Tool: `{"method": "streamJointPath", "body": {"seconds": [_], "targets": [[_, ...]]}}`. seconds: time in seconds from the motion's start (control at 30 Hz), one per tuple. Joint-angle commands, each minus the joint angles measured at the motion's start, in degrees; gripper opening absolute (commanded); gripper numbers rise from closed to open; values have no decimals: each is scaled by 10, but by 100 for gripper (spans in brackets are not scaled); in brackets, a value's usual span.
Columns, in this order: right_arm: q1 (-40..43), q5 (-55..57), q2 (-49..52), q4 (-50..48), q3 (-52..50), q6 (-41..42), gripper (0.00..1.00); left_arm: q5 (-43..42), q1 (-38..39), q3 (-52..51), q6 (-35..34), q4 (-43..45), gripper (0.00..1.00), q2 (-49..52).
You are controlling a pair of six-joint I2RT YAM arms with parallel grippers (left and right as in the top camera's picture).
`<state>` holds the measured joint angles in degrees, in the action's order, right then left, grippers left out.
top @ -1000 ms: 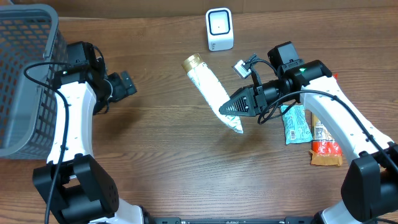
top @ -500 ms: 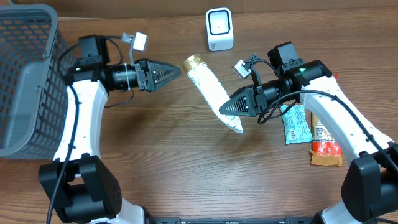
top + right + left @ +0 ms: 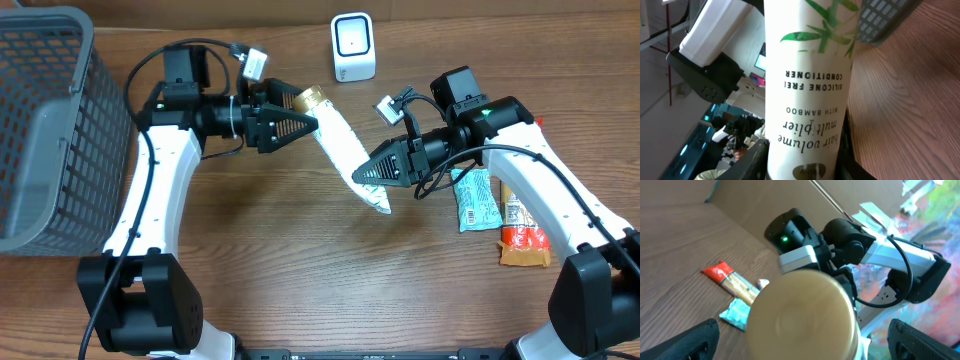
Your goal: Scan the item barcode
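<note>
Left claw (image 3: 303,124) gapes wide at the gold cap (image 3: 311,98), and we see the tube (image 3: 340,150) slanting away to the right claw (image 3: 368,175) gripping its tail.

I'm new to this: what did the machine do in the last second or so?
The left gripper swung from beside the basket across to the gold cap of the white tube, jaws open, not gripping. The right gripper kept its hold on the tube's lower end. The tube, the scanner and the snack packets stayed put.
</note>
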<state>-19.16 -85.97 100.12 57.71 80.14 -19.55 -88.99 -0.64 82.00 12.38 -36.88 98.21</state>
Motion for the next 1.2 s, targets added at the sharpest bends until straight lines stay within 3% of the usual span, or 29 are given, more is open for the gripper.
{"method": "streamJointPath", "body": {"seconds": [0.0, 0.2, 0.4, 0.53, 0.73, 1.1, 1.17], "targets": [[2, -40, -17, -5, 7, -15, 37, -16, 11, 0, -46, 30, 96, 7], [2, -40, -17, -5, 7, -15, 38, -16, 12, 0, -157, 142, 92, 7], [2, -40, -17, -6, 7, -15, 38, -16, 14, 0, -258, 234, 71, 7], [2, -40, -17, -7, 7, -15, 38, -16, 19, 0, -264, 235, 57, 7], [2, -40, -17, -9, 7, -15, 38, -16, 29, 0, -274, 226, 62, 7], [2, -40, -17, -11, 7, -15, 38, -15, 42, 0, -274, 195, 59, 7], [2, -40, -17, -11, 7, -15, 38, -14, 42, 0, -274, 191, 47, 7]]}}
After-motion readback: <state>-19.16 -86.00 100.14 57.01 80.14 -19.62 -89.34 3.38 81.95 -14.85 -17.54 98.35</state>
